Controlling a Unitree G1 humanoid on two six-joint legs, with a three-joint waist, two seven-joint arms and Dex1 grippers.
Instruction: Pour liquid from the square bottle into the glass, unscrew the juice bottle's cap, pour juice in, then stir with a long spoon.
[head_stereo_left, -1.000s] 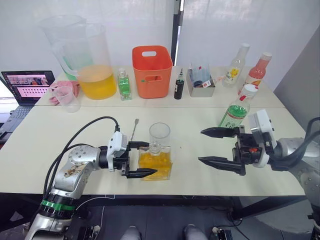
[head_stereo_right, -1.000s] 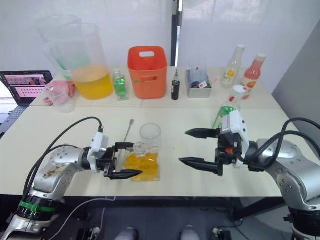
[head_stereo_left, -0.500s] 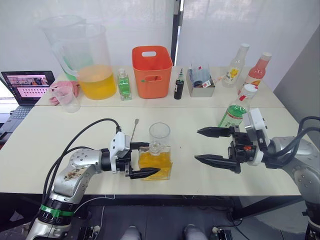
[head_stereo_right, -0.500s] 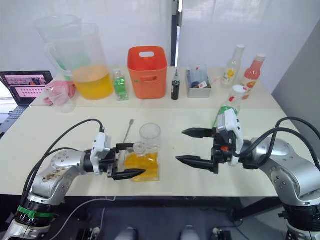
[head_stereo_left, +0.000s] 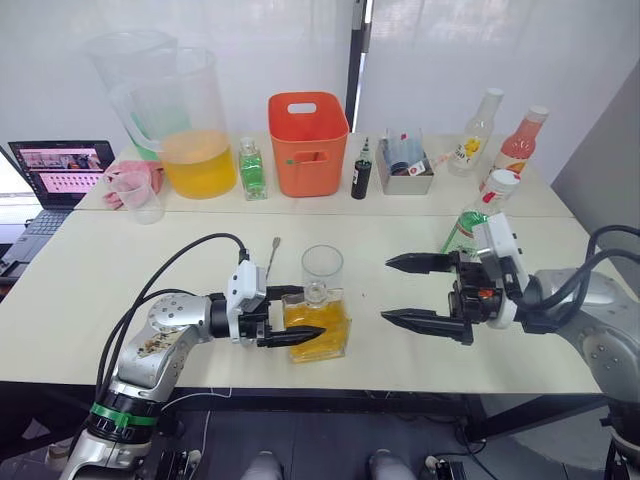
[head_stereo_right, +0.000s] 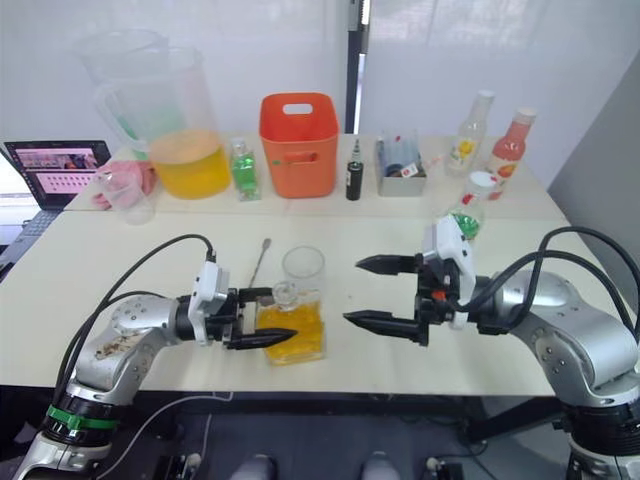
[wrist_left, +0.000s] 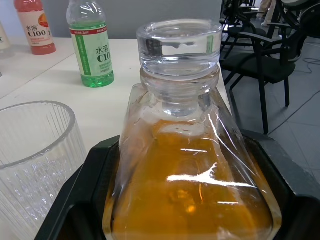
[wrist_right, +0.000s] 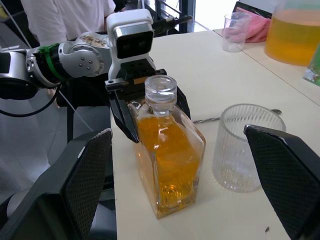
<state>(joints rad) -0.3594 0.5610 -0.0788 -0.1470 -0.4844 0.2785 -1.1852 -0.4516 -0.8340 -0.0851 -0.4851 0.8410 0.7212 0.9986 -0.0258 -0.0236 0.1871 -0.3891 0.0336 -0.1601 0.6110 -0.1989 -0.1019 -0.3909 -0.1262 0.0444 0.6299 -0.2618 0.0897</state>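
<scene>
Low in the centre of the frame the square bottle (head_stereo_left: 318, 325) stands on the near table (head_stereo_left: 120, 270), between the fingers of the left gripper (head_stereo_left: 300, 315). The glass (head_stereo_left: 322, 272) sits just behind it, and the long spoon (head_stereo_left: 270, 256) lies left of the glass. At centre right the right gripper (head_stereo_left: 408, 293) hangs spread wide, with the juice bottle (head_stereo_left: 478, 215) behind it. Across the upper frame, pitchers (head_stereo_left: 190, 125), a basket (head_stereo_left: 307, 142) and bottles (head_stereo_left: 500, 135) line the far table (head_stereo_left: 330, 200).
</scene>
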